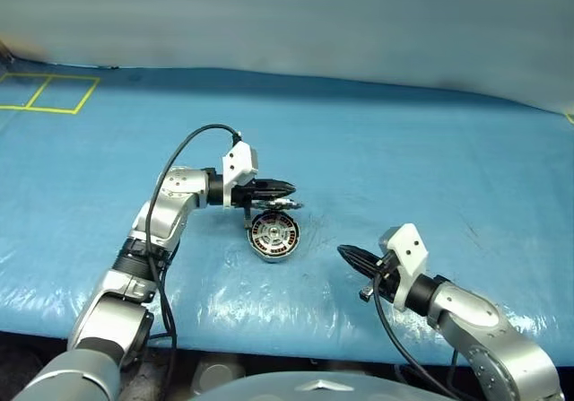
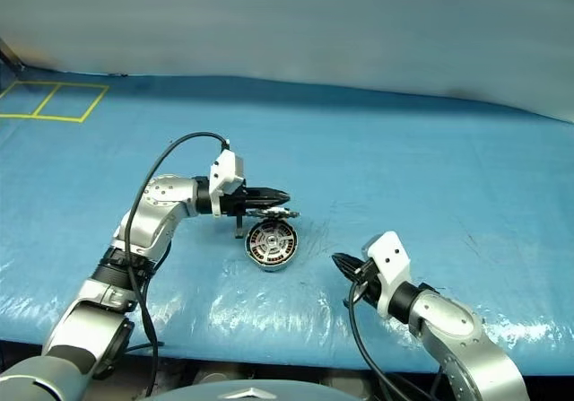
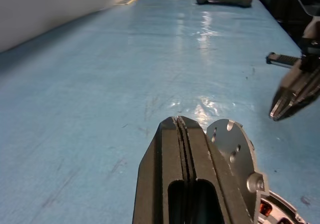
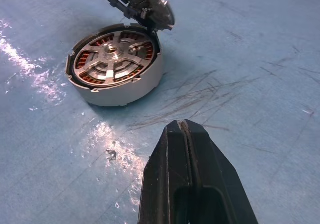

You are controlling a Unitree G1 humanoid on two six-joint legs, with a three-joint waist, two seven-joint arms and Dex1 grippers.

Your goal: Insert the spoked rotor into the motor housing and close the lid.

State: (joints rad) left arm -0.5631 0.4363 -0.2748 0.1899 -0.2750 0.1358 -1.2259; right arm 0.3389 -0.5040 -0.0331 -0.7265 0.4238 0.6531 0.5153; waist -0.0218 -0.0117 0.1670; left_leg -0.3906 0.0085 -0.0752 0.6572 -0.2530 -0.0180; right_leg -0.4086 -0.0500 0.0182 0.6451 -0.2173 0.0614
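Head view: we see the motor housing (image 1: pixel 273 238) mid-table (image 1: pixel 377 150), lid (image 1: pixel 280 206) raised at its far edge, left end effector (image 1: pixel 289 187) shut beside the lid. R wrist: spoked rotor (image 4: pixel 114 58) sits inside housing; right end effector (image 4: pixel 186 129) shut, empty, near-right.

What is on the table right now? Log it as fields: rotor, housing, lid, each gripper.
rotor: seated in the housing, over the copper windings
housing: on the blue table, open
lid: raised on its hinge, not closed
left gripper: shut, tips beside the raised lid; contact cannot be told
right gripper: shut, holding nothing, apart from the housing
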